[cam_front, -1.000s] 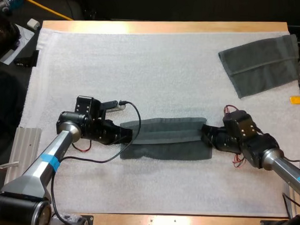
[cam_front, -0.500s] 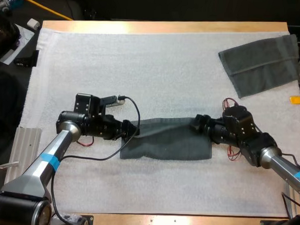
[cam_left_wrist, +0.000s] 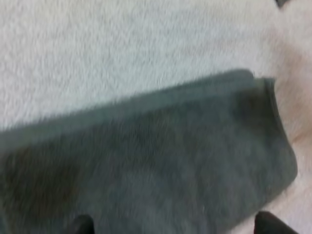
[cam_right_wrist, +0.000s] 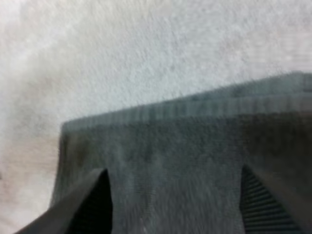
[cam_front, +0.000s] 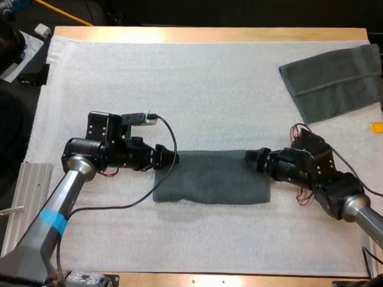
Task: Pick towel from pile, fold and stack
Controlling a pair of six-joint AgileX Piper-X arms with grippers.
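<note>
Dark grey-green folded towel (cam_front: 212,179) lies mid-way across the white mat (cam_front: 181,86) on the surface. The left gripper (cam_front: 171,159) and right gripper (cam_front: 252,158) sit at its two ends, fingers apart. A fingertip snagging the cloth while backing off could drag the fold open.

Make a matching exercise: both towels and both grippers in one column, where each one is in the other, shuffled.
1 folded towel
2 second towel
3 left gripper
4 right gripper

a far right corner of the mat
b at the folded towel's right end
c middle of the mat
d at the folded towel's left end

Pairs: 1-c, 2-a, 3-d, 4-b
</note>
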